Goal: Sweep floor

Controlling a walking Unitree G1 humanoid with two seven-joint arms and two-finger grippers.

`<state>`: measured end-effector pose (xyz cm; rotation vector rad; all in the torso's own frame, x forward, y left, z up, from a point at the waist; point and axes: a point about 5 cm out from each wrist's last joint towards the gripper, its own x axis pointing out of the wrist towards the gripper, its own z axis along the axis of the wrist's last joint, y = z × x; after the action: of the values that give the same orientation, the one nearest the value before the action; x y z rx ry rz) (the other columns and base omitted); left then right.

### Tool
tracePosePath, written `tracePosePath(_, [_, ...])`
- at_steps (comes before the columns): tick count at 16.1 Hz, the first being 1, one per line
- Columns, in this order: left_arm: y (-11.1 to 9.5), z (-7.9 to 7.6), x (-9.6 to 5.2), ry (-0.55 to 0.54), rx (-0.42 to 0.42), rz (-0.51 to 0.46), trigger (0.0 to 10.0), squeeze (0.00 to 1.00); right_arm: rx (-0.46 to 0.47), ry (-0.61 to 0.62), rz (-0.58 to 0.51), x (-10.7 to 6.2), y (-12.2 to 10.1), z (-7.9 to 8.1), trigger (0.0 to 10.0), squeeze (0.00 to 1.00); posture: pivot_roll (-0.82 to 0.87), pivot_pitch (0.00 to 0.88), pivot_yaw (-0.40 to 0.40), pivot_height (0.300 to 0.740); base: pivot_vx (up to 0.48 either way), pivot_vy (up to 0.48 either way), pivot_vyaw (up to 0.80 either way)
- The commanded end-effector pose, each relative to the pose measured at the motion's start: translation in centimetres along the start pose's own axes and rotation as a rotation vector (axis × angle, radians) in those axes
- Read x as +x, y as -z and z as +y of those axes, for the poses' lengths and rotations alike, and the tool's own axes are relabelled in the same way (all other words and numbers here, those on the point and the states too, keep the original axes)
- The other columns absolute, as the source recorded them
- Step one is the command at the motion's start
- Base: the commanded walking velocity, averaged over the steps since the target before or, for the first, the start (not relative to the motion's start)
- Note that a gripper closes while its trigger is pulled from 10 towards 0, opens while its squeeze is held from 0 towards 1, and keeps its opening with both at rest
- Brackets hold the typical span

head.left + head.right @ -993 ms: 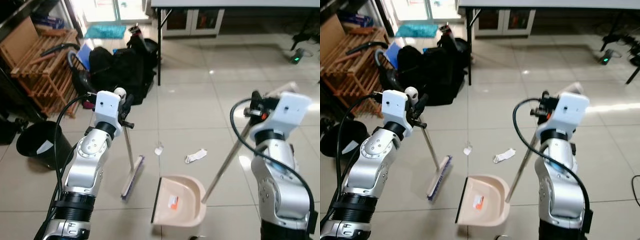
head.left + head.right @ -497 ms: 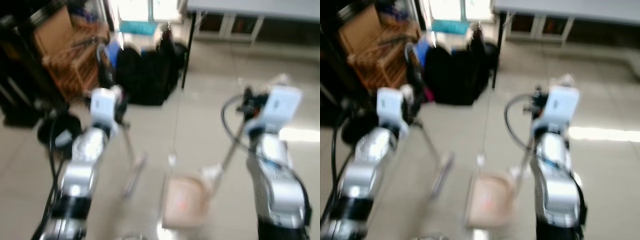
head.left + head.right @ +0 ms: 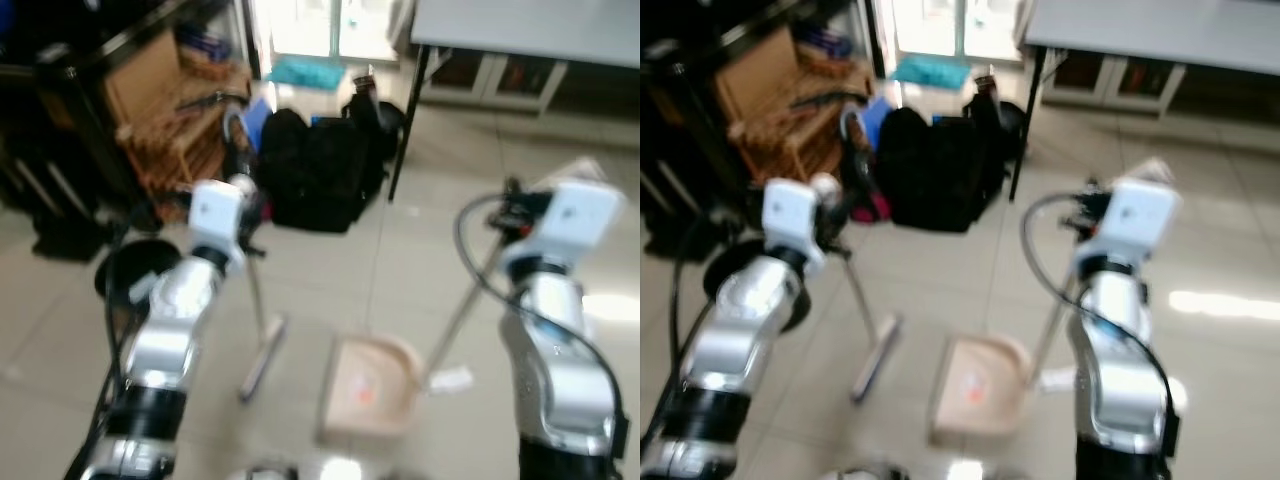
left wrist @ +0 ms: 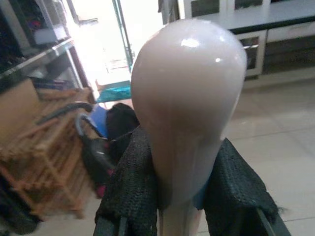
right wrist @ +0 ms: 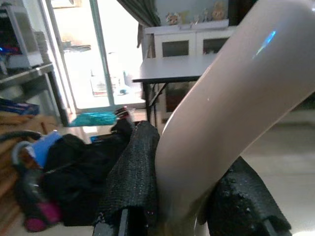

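Glossy rounded broom handle [image 4: 187,98] between fingers [image 4: 130,187]

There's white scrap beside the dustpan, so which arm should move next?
Probably the right gripper: it holds the beige plastic dustpan whose handle base lies beside the crumpled white paper scrap; the left gripper's purple-bristled broom is farther away.

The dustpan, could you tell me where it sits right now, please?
The dustpan rests on the tiled floor in front of the robot, between its arms, with the broom head to its left and its long handle in the right gripper.
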<state>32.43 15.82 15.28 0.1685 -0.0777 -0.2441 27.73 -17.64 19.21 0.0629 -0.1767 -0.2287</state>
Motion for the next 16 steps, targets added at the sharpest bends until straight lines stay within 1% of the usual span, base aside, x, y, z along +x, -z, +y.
tracePosePath(1, [-1.49, -0.55, 0.65, 0.027, 0.03, -0.059, 10.0, 0.0, 0.027, 0.036, -0.045, 0.2, -0.89, -0.61, 10.0, 0.0, -0.04, 0.087, 0.044, 0.74, 0.398, 0.0, 0.0])
tracePosePath(4, [-1.56, -0.62, 0.75, 0.038, 0.024, -0.063, 10.0, 0.0, 0.021, 0.077, -0.043, 0.04, -0.8, -1.28, 10.0, 0.0, -0.04, 0.085, 0.054, 0.74, 0.398, 0.0, -0.8])
tracePosePath(7, [-1.51, -0.67, 0.83, 0.042, 0.027, -0.061, 10.0, 0.0, 0.016, 0.082, -0.043, -0.13, -0.69, -1.34, 10.0, 0.0, -0.04, 0.086, 0.058, 0.74, 0.391, 0.0, -0.8])
tracePosePath(16, [-1.22, -1.09, 0.88, 0.07, 0.024, -0.056, 10.0, 0.0, 0.0, 0.099, -0.05, -0.57, -0.59, -1.5, 10.0, 0.0, -0.05, 0.09, 0.068, 0.74, 0.387, 0.0, 0.0])
